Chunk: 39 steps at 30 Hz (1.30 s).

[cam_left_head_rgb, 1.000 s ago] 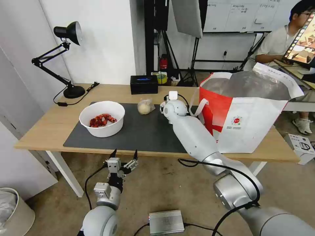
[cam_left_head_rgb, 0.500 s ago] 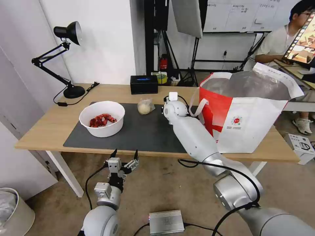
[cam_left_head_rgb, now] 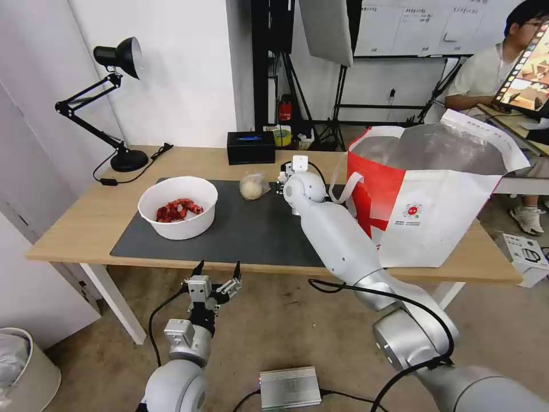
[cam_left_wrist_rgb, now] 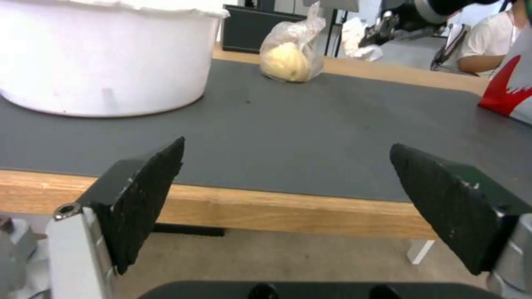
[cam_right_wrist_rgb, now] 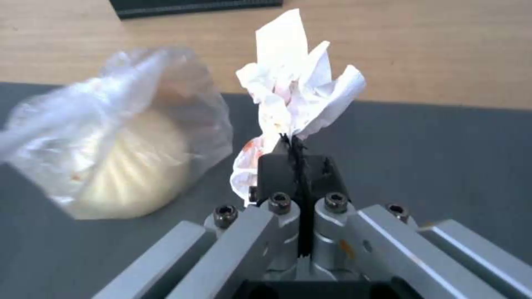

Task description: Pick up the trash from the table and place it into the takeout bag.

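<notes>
Right wrist view: the crumpled white tissue (cam_right_wrist_rgb: 296, 89) is pinched in the right gripper (cam_right_wrist_rgb: 294, 155), above the dark grey mat (cam_right_wrist_rgb: 432, 153), beside the wrapped beige ball (cam_right_wrist_rgb: 124, 166). The left gripper (cam_left_head_rgb: 216, 272) hangs spread before the table (cam_left_head_rgb: 74, 223).

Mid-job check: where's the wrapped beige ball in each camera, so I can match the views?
Head view: the wrapped beige ball sits near the dark grey mat's far edge, between the white bowl and the right hand.
Left wrist view: across the mat from the open left hand.
Right wrist view: beside the crumpled tissue pinched in the right hand.
Shared landmark: the mat beneath it.
</notes>
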Tool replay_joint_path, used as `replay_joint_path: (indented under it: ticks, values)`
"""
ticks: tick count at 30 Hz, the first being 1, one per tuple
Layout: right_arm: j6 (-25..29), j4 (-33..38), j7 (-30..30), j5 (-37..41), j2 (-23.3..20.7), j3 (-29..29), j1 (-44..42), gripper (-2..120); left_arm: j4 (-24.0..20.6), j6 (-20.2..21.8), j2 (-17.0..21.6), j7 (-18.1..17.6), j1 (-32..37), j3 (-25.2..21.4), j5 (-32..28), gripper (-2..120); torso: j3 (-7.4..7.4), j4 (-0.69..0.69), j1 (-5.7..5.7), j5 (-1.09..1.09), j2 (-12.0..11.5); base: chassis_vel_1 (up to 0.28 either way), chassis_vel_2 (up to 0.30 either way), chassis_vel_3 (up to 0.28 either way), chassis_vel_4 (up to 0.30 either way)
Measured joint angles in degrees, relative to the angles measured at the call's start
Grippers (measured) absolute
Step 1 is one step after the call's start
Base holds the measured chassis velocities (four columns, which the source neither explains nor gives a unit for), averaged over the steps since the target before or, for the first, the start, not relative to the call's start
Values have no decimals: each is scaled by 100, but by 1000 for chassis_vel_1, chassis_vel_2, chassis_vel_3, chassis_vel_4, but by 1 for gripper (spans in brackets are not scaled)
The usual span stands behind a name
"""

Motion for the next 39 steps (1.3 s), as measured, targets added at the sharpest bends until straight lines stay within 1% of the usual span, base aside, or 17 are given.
replay_joint_path:
  ticks: [2, 4, 6, 7, 10, 11, 14, 15, 19, 21, 25, 28, 32, 35, 36, 38, 39]
  values:
    - [-1, 270, 58, -18, -79, -64, -85, 0, -6, -7, 12, -2, 9, -17, -15, 100, 0, -1, 0, 0, 0, 0, 0, 0, 0]
    - [-1, 270, 58, -18, -79, -64, -85, 0, -6, -7, 12, -2, 9, -17, -15, 100, 0, -1, 0, 0, 0, 0, 0, 0, 0]
    - [15, 746, 103, -162, -238, -167, -281, 0, -18, -30, 20, -6, 36, -35, -23, 100, 0, 0, 0, 0, 0, 0, 0, 0, 0]
    - [15, 746, 103, -162, -238, -167, -281, 0, -18, -30, 20, -6, 36, -35, -23, 100, 0, 0, 0, 0, 0, 0, 0, 0, 0]
    - [41, 1207, 117, -283, -404, -261, -466, 0, -35, -36, 33, -7, 65, -64, -28, 100, 0, -1, 0, 0, 0, 0, 0, 0, 0]
    - [41, 1207, 117, -283, -404, -261, -466, 0, -35, -36, 33, -7, 65, -64, -28, 100, 0, -1, 0, 0, 0, 0, 0, 0, 0]
    - [85, 1945, 188, -421, -670, -409, -743, 0, -67, -37, 48, -9, 104, -112, -36, 100, 0, -1, 0, 0, 0, 0, 0, 0, 0]
    - [85, 1945, 188, -421, -670, -409, -743, 0, -67, -37, 48, -9, 104, -112, -36, 100, 0, -1, 0, 0, 0, 0, 0, 0, 0]
    - [112, 2386, 215, -526, -868, -478, -920, 0, -89, -37, 50, -9, 128, -147, -37, 100, 0, -1, 0, 0, 0, 0, 0, 0, 0]
    - [154, 2723, 226, -617, -1036, -521, -1058, 0, -103, -37, 55, -10, 152, -169, -37, 100, 0, -1, 0, 0, 0, 0, 0, 0, 0]
    - [247, 2977, 212, -793, -1182, -535, -1155, 0, -109, -37, 57, -11, 163, -185, -38, 100, 0, -1, -1, 0, 0, 0, 0, 0, 0]
    - [667, 3229, 58, -1213, -1420, -528, -1223, 0, -108, -23, 24, -11, 162, -175, -37, 100, 0, -1, -1, 1, 0, 0, 0, 0, 0]
    - [921, 3298, -1, -1452, -1506, -478, -1240, 0, -98, -21, 4, -11, 161, -162, -32, 100, 0, -1, -1, 0, 0, 0, 0, 0, 0]
    - [1438, 3391, -23, -2116, -1593, -374, -1328, 0, -78, -18, -16, -12, 166, -153, -25, 100, 0, -1, 0, 0, 0, 0, 0, 0, 0]
    - [1438, 3391, -23, -2116, -1593, -374, -1328, 0, -78, -18, -16, -12, 166, -153, -25, 100, 0, -1, 0, 0, 0, 0, 0, 0, 0]
    - [1788, 3510, -8, -2620, -1625, -288, -1474, 0, -62, -18, -30, -14, 168, -149, -20, 100, 0, -1, -1, 0, 0, 0, 0, 0, 0]
    - [1788, 3510, -8, -2620, -1625, -288, -1474, 0, -62, -18, -30, -14, 168, -149, -20, 100, 0, -1, -1, 0, 0, 0, 0, 0, 0]
